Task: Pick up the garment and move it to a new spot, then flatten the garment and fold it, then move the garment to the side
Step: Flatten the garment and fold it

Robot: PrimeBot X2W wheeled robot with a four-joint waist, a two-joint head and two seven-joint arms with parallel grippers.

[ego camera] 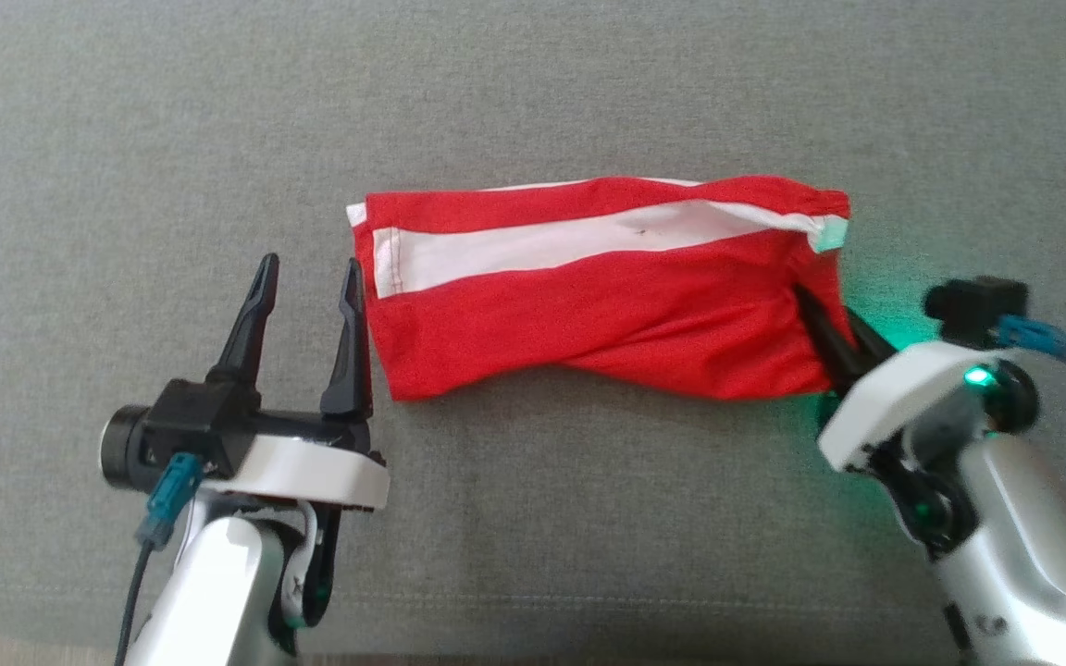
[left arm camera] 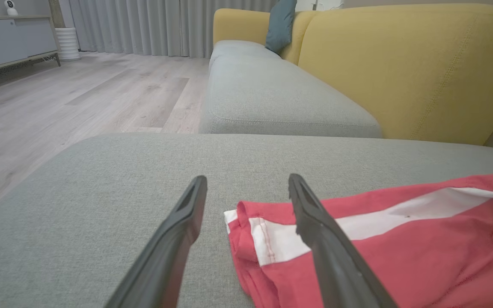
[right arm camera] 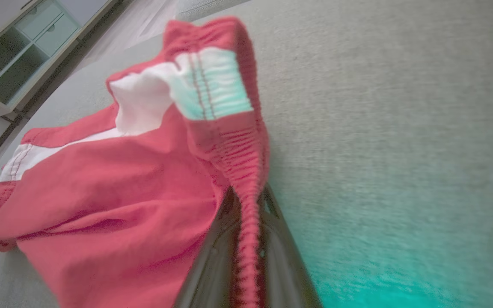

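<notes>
The big grey cushion holds the red garment, which lies near the middle. Its long side runs left to right, from one arm to the other. The right tool is pressed together and pinches the stretchy waistband at the right end. The left tool is spread wide, just beside the left end, with its inner finger right at the hem. The left arm is nearer that free end. I think it must slide a little to the right to grab it.
</notes>
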